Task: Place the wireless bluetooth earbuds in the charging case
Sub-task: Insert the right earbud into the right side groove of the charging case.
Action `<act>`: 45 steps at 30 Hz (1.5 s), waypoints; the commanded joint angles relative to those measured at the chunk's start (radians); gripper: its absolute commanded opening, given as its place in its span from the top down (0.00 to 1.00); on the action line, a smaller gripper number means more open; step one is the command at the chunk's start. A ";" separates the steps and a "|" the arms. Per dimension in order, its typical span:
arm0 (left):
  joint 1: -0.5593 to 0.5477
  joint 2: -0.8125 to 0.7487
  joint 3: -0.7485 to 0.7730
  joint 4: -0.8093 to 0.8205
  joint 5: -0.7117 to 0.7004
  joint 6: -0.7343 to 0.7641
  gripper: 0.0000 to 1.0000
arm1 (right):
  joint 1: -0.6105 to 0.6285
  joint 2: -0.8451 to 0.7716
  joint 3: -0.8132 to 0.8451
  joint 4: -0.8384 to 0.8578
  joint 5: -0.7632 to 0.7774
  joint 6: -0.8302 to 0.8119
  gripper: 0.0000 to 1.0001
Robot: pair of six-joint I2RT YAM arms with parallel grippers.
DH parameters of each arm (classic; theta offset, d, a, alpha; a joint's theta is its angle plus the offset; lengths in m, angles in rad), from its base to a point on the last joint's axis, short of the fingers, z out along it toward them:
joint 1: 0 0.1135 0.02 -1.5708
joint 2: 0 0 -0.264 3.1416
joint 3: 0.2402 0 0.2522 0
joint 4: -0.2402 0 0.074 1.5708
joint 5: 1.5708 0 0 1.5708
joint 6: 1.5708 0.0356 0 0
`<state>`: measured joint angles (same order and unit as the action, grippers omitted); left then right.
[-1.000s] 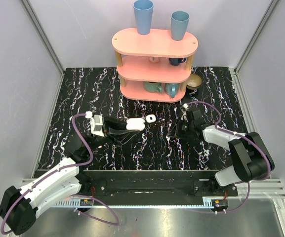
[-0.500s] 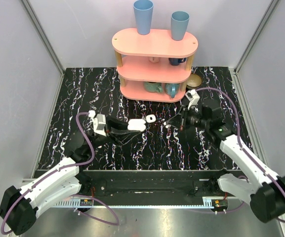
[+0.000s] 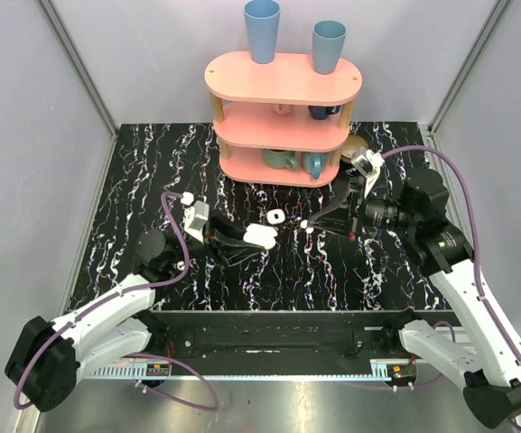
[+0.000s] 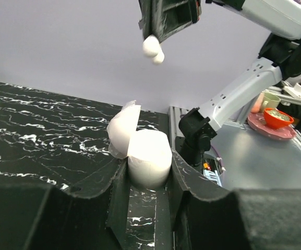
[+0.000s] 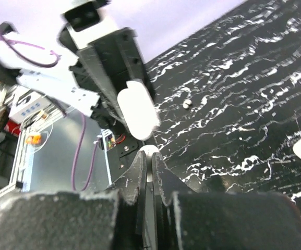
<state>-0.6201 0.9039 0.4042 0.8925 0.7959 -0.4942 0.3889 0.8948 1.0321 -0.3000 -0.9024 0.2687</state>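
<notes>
We're mid-insert: left gripper [image 4: 149, 177] clamps the open charging case [image 4: 150, 153], right gripper [image 3: 312, 221] pinches an earbud [image 4: 153, 48] nearby; next, align it over the case.

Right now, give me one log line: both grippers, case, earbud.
left gripper shut on case, case open | right gripper shut on earbud, clear of case | earbud not yet inserted

Our black marbled table [image 3: 152, 176] carries a pink shelf rack [image 3: 283, 81] beyond the right claw [image 3: 307, 224] and a small white piece [image 3: 276, 216] lying near that claw's tip.
</notes>
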 commanded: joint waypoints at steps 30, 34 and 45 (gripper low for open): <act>0.000 0.179 0.110 0.496 0.215 -0.291 1.00 | 0.341 0.138 0.261 -0.191 0.114 -0.218 1.00; -0.004 0.178 0.113 0.477 0.213 -0.277 1.00 | 0.354 0.150 0.263 -0.180 0.120 -0.221 1.00; -0.026 0.174 0.122 0.396 0.210 -0.221 1.00 | 0.386 0.193 0.281 -0.168 0.148 -0.233 1.00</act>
<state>-0.6334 1.1004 0.4778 1.2587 1.0012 -0.7586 0.7593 1.0786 1.2659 -0.5030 -0.7841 0.0563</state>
